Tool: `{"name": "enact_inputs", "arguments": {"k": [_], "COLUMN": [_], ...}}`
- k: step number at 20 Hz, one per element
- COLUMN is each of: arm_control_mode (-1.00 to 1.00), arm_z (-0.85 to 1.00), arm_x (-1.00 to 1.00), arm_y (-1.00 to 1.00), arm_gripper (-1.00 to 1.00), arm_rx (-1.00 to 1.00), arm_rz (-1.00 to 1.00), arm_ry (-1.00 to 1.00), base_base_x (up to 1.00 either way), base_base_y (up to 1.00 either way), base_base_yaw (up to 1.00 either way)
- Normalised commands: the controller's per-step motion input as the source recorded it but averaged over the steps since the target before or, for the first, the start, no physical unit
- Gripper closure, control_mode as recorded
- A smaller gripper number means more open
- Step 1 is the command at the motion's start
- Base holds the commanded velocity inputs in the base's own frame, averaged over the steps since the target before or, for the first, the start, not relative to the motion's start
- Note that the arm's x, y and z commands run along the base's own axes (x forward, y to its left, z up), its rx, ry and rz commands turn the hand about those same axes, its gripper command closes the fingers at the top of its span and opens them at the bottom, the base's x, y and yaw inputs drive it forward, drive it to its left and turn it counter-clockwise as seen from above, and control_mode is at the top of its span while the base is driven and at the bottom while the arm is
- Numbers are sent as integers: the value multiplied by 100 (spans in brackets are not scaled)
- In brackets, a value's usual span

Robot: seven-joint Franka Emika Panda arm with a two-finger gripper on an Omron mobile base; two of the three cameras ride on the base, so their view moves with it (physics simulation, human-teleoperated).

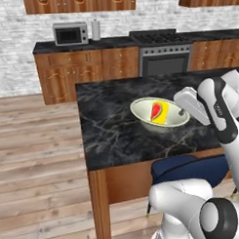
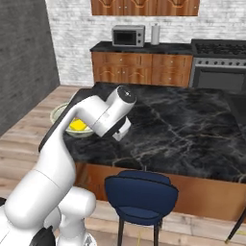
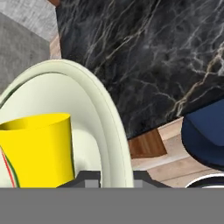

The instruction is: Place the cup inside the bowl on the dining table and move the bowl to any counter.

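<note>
The cup [image 1: 160, 112] already sits inside the bowl [image 1: 140, 111], so the first half of the task looks done and the step in hand is carrying the bowl to a counter. The bowl is held in the air above the black marble tabletop [image 1: 112, 126] of the dining table, near the edge that faces the robot, above the blue chair [image 2: 140, 194]. In the hand view the fingers [image 3: 92, 177] stand one on each side of the bowl's near rim, narrowly parted with the rim between them; they appear to pinch the rim, though whether the grip is firm I cannot tell

The next move, as I judge it, calls for keeping the bowl level so the cup does not tip out, then driving to the counter [image 1: 85, 47] along the far wall, where the microwave [image 1: 70, 34] stands, and setting it down on a bare stretch

The bowl sits upright, mouth up, round with no long axis. The cup leans inside it, its long axis tilted, its open mouth pointing up and toward the bowl's left side in the left base view
</note>
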Motion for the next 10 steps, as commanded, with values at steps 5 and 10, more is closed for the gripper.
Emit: {"name": "enact_inputs", "arguments": {"k": [5,10], "arm_control_mode": [100,100], "arm_z": [0,0], "arm_x": [0,0], "arm_y": [0,0], "arm_gripper": [100,100], "arm_rx": [0,0], "arm_rz": [0,0], "arm_ry": [0,0], "base_base_x": [-6,0], "base_base_y": [98,99], "base_base_yaw": [-2,0]}}
